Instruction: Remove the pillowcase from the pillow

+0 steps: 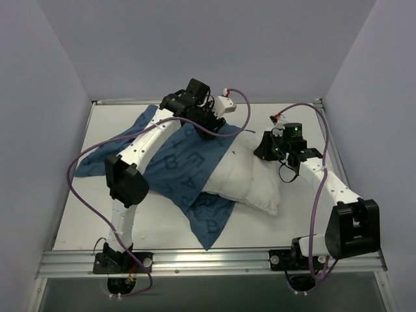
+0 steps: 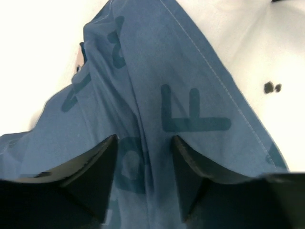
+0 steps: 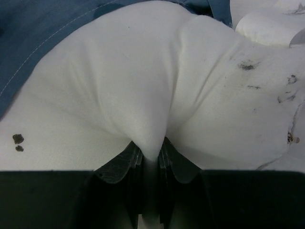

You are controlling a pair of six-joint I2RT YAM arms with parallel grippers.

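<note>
The dark blue pillowcase (image 1: 175, 162) lies crumpled across the left and middle of the table, its lettering facing up. The white pillow (image 1: 247, 179) sticks out of it to the right. My left gripper (image 1: 214, 125) hovers over the cloth's far edge. In the left wrist view this gripper (image 2: 143, 143) is open, and a raised fold of the pillowcase (image 2: 157, 71) runs between its fingers without being pinched. My right gripper (image 1: 265, 151) sits at the pillow's far right end. The right wrist view shows it (image 3: 151, 148) shut on a bunched tip of the pillow (image 3: 133, 71), with blue pillowcase (image 3: 38, 28) beyond.
The white table (image 1: 162, 224) is boxed in by pale walls on three sides, with a metal rail (image 1: 214, 260) along the near edge. Purple cables (image 1: 84, 195) loop beside both arms. Small dark marks (image 2: 271, 87) dot the white pillow.
</note>
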